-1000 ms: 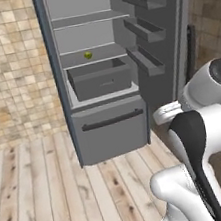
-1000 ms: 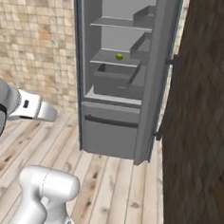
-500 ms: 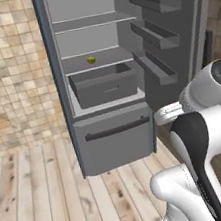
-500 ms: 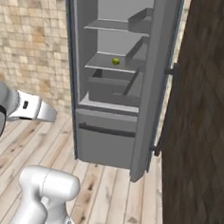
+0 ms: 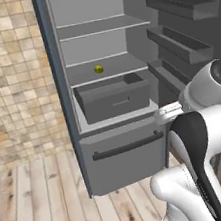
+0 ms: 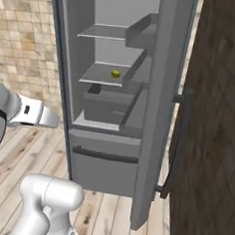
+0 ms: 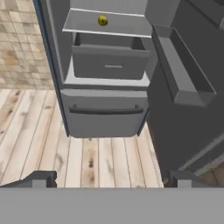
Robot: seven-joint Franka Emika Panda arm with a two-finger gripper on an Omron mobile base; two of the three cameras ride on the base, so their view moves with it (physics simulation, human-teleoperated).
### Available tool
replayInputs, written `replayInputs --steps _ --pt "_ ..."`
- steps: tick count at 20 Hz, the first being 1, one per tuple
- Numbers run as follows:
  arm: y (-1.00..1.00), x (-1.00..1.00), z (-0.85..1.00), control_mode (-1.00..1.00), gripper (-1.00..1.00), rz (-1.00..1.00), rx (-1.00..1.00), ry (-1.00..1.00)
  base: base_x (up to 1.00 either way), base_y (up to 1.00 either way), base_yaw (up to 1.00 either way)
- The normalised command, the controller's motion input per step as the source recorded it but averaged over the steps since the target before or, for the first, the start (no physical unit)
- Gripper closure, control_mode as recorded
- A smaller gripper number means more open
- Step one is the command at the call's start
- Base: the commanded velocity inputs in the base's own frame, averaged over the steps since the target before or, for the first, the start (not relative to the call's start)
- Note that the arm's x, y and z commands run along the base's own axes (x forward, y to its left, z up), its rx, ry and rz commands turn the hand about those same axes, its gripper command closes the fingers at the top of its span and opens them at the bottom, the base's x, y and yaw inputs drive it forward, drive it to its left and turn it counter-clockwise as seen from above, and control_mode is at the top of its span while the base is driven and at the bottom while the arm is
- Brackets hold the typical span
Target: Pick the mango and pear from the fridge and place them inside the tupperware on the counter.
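Observation:
The fridge (image 5: pixel 126 165) (image 6: pixel 103 168) (image 7: pixel 105 120) stands open ahead of me, dark blue-grey outside and grey inside. A small yellow-green pear (image 5: pixel 98 69) (image 6: pixel 115 74) (image 7: pixel 103 20) lies on a pale middle shelf, just above the grey drawer (image 5: pixel 113 99) (image 7: pixel 111 61). My gripper (image 7: pixel 111 179) is open and empty, well short of the fridge and higher than the pear, over the wooden floor. The mango, the tupperware and the counter are out of view.
The fridge door (image 6: pixel 159 118) hangs open to the right, its racks (image 5: pixel 177 41) (image 7: pixel 179 74) jutting inward. A dark wall panel (image 6: pixel 214 122) stands right of the door. Beige tiled wall (image 5: pixel 12 87) lies left of the fridge, wooden floor (image 7: pixel 87 162) in front.
The base has driven closer to the fridge, so it fills more of both base views. The pear stays on its shelf. The gripper remains open.

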Motion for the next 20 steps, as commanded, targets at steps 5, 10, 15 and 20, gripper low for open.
replayInputs --steps 5,10,15,20 --pt "0.00 0.00 0.00 1.00 -1.00 0.00 0.00 0.00 0.65 0.00 -0.01" --pt "0.00 0.00 0.00 1.00 -1.00 0.00 0.00 0.00 0.55 0.00 -0.01" --pt "0.00 0.00 0.00 1.00 -1.00 0.00 0.00 0.00 0.58 0.00 -0.01" --pt "0.00 0.00 0.00 1.00 -1.00 0.00 0.00 0.00 0.58 0.00 -0.01"
